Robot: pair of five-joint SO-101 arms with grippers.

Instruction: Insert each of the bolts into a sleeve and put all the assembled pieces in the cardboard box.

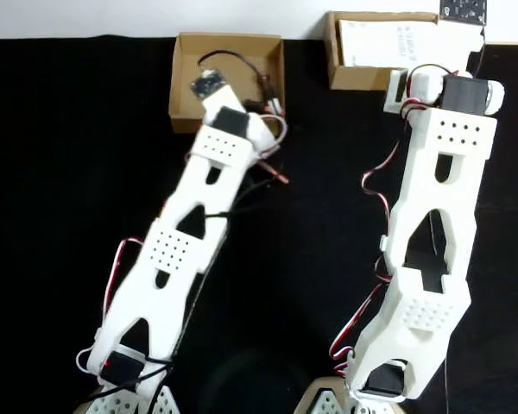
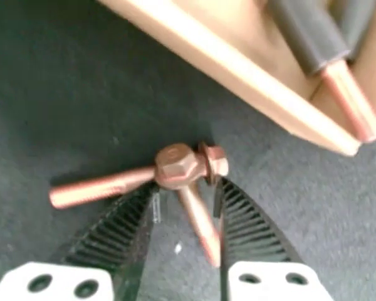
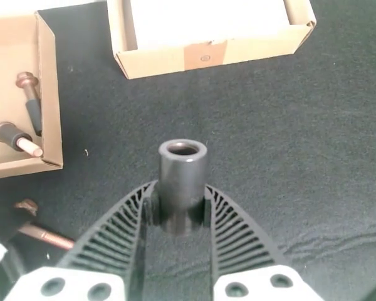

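Note:
Two copper bolts lie crossed on the black mat just outside the cardboard box (image 2: 238, 69). One bolt (image 2: 100, 188) lies sideways; the other bolt (image 2: 197, 219) has its shank between the fingers of my left gripper (image 2: 187, 188), which is open around it without clamping it. In the high view that gripper (image 1: 263, 129) is at the box's near right corner (image 1: 276, 112), with a bolt (image 1: 279, 175) beside it. My right gripper (image 3: 180, 199) is shut on a dark sleeve (image 3: 183, 169), held upright over the mat with its bore showing. Assembled pieces (image 3: 30, 106) lie in the box (image 3: 47, 94).
A second cardboard box (image 3: 207, 56) with white contents stands at the back right (image 1: 354, 79), close to the right arm's wrist. Red and black cables trail along both arms. Open black mat lies between the two arms.

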